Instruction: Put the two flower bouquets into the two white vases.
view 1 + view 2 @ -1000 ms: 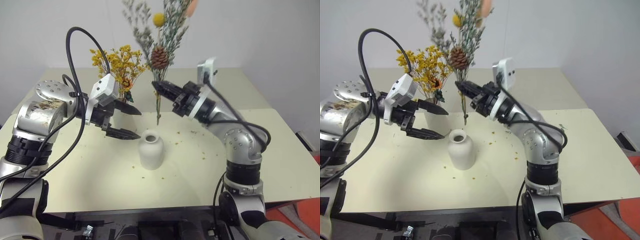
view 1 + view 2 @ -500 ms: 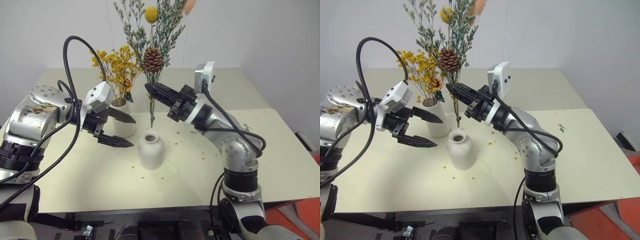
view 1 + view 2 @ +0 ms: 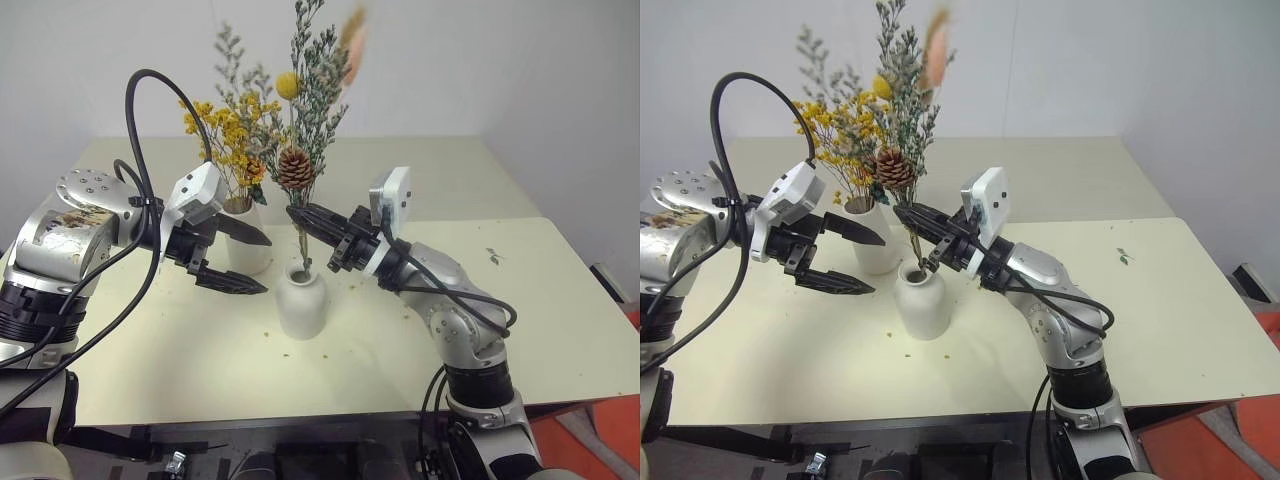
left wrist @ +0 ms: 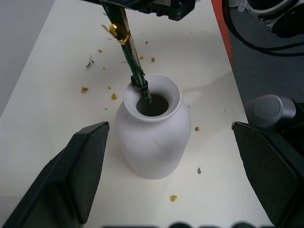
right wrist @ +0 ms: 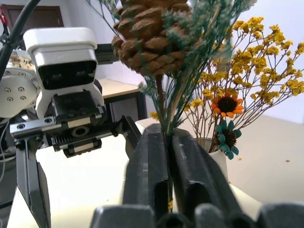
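Note:
The grey-green bouquet, with its pinecone, yellow ball and pink plume, stands upright. Its stem ends dip into the mouth of the short round white vase at the table's middle. My right gripper is shut on the stems just above that vase. The taller white vase stands behind and to the left and holds the yellow-orange bouquet. My left gripper hangs open just left of the short vase, in front of the tall one. Its fingers point at the short vase and hold nothing.
The cream table carries scattered flower crumbs around the short vase. A thick black cable loops above my left arm. A pale wall runs behind the table's far edge.
My right gripper came down and a little left with the grey-green bouquet, so the stem ends now sit in the short vase's mouth. The left gripper stayed open and in place.

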You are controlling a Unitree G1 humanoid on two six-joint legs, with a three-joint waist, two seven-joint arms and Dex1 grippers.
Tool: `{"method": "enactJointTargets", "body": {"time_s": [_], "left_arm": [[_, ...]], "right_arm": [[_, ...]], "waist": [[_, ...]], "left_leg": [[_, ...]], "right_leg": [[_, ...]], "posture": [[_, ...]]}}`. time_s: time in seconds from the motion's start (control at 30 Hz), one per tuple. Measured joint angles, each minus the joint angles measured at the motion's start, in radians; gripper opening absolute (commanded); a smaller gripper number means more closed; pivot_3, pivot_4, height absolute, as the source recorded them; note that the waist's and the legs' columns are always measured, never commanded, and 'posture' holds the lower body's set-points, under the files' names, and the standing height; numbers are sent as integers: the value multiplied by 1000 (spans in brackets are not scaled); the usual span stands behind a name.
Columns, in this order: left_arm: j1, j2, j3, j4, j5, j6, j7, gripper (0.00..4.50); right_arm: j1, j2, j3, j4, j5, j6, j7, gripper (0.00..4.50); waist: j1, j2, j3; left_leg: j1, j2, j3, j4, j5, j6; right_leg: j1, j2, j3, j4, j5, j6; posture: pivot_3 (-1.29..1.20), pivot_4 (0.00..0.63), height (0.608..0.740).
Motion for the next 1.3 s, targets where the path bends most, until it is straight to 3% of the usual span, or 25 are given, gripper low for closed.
{"method": "enactJointTargets", "body": {"time_s": [0.3, 0.57, 0.93, 1.3], "left_arm": [[0, 1, 0, 1, 1, -3, 10, 4500], [1, -1, 0, -1, -1, -2, 24, 4500], [136, 38, 74, -47, -71, 49, 49, 4500], [450, 30, 406, -179, -194, 47, 203, 4500]], "right_arm": [[62, -72, 40, 14, -40, -45, 79, 4398], [91, -203, 17, 1, -36, -49, 138, 4455], [142, -478, -200, -5, 122, 46, 294, 4455], [272, -688, -323, -22, 197, 99, 412, 4455]], "waist": [[-2, 0, 0], [6, 0, 0], [0, 0, 0], [5, 0, 0]], "left_leg": [[0, 0, 0, 0, 0, 0], [0, 0, 0, 0, 0, 0], [1, 0, 0, 0, 0, 0], [1, 0, 1, 0, 0, 0]], "right_leg": [[0, 0, 0, 0, 0, 0], [0, 0, 0, -1, 0, 0], [0, 0, 1, -1, -1, 0], [2, 0, 1, -3, -1, 1]], "posture": [[0, 150, 740], [0, 150, 740], [0, 150, 740], [0, 150, 740]]}}
